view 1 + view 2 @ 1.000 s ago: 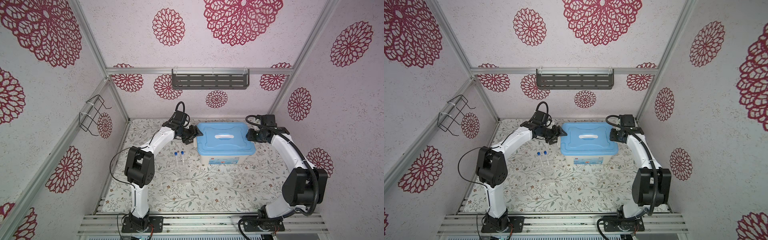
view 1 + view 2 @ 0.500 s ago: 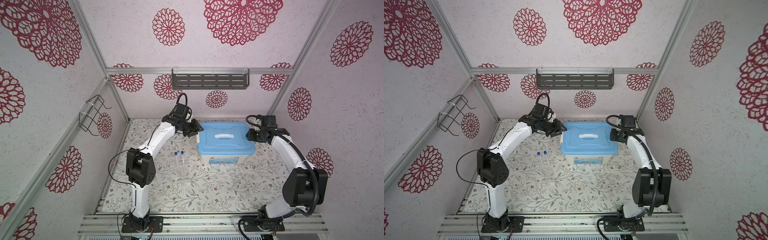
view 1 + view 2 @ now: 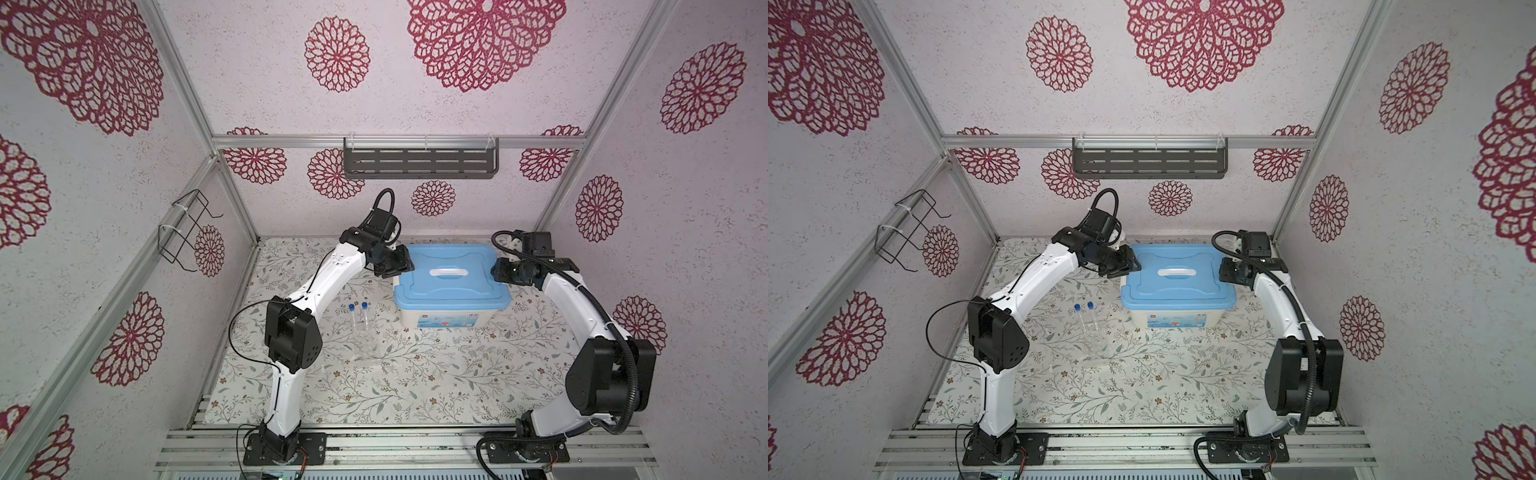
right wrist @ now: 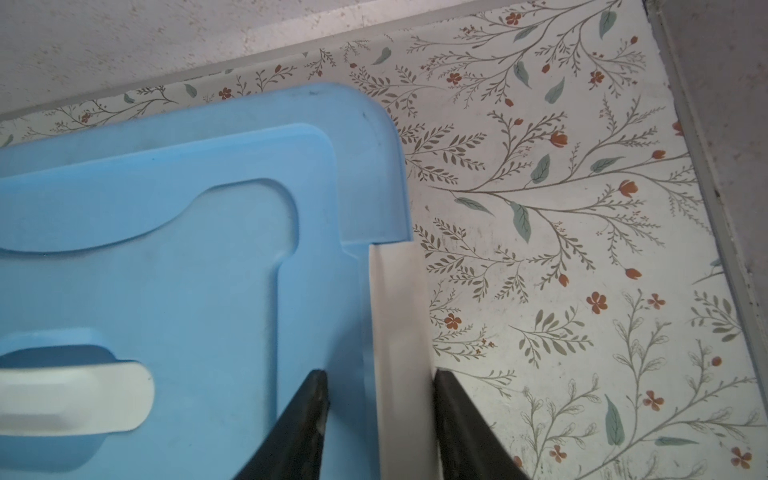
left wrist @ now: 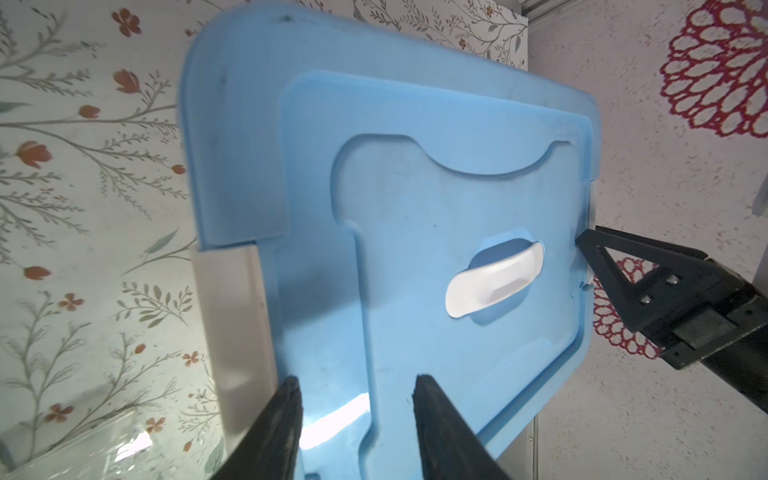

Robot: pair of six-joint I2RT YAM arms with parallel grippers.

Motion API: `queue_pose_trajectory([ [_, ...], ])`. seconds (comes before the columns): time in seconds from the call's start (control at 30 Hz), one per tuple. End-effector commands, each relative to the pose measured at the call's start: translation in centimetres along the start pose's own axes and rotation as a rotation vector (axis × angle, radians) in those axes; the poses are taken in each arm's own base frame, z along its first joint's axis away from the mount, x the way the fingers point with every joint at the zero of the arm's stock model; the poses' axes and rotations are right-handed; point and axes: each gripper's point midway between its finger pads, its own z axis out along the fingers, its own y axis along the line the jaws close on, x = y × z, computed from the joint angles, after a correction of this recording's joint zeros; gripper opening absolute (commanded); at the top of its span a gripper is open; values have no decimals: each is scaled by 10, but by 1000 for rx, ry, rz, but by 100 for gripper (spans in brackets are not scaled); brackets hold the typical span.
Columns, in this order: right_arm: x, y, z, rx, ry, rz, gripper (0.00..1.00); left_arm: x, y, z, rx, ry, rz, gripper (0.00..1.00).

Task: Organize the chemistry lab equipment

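Two blue-capped tubes (image 3: 358, 322) stand in the clear tube stand (image 3: 365, 353), left of the middle of the desk (image 3: 457, 386), with bare surface toward its front edge. Farther back, the right pincer (image 4: 378, 376) straddles the white latch (image 4: 395, 299) of the tub (image 3: 453, 322), jaws apart. The left pincer (image 5: 357, 382) hovers parted above the blue lid (image 5: 415, 249). This is likely latching: the lid stays on and the side latches are pressed shut.

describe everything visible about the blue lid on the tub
The blue lid is pale blue plastic with rounded corners, a stepped border and a white handle lying in a central hollow. It sits level on the white tub, a white latch at each short end. The left gripper and right gripper, jaws apart, hang at opposite ends; contact is unclear.
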Motion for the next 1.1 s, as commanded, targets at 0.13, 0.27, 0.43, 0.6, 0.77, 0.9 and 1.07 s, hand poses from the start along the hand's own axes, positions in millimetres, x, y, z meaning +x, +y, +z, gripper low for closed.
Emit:
queue_pose_trajectory([
  [0.13, 3, 14, -17, -25, 0, -53, 61, -25, -28, -88, 18, -221, 72, 57],
  [0.27, -20, 13, -39, 5, -85, -81, 65, -37, -23, -132, -13, -334, 98, 65],
  [0.43, -52, 19, -82, 1, -253, -73, 67, -51, 16, -195, -217, -543, 186, 77],
  [0.6, -64, 20, -128, 0, -467, -71, 68, -44, 57, -251, -383, -709, 253, 100],
  [0.77, -39, 16, -153, 25, -585, -183, 67, -26, 120, -284, -418, -787, 115, 97],
  [0.9, -6, -3, -154, 116, -647, -269, 77, -5, 178, -281, -358, -807, -126, 97],
  [1.07, 26, -67, -137, 165, -576, 150, 78, 9, 228, -275, -363, -816, -296, 97],
])
